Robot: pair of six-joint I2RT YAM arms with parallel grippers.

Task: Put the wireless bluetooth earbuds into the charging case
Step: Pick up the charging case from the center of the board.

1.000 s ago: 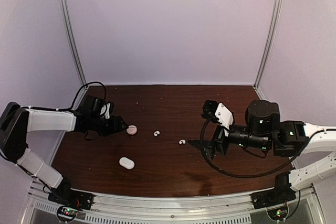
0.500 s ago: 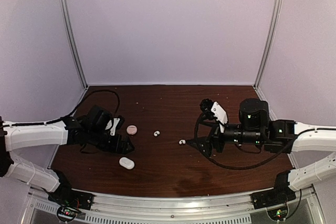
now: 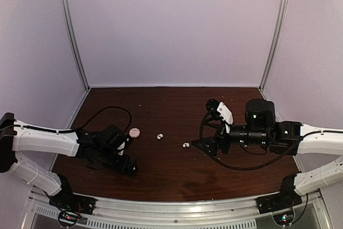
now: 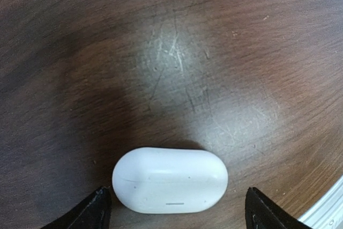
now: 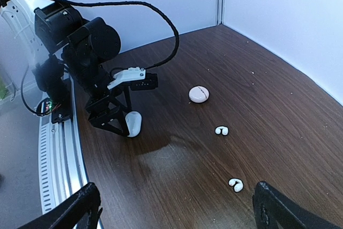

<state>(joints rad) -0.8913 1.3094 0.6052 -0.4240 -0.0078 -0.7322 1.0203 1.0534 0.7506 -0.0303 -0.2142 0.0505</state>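
Two tiny white earbuds lie on the dark wooden table (image 3: 171,175), one near the middle (image 3: 159,136) and one to its right (image 3: 186,145); both show in the right wrist view (image 5: 221,130) (image 5: 235,184). A closed white oval case (image 4: 170,179) lies flat between the fingers of my left gripper (image 4: 177,210), which is open and straddles it without touching it. In the top view that gripper (image 3: 128,165) covers the case. A pink round case (image 3: 134,132) lies behind it. My right gripper (image 3: 201,146) is open and empty, just right of the nearer earbud.
The metal front rail (image 3: 177,210) runs along the near table edge, close to my left gripper. A black cable (image 3: 110,112) loops over the table behind my left arm. The pale walls and corner posts (image 3: 72,30) enclose the table.
My left arm has swung from beside the pink round case towards the front edge and now straddles the white oval case. My right gripper has shifted slightly left and lower.
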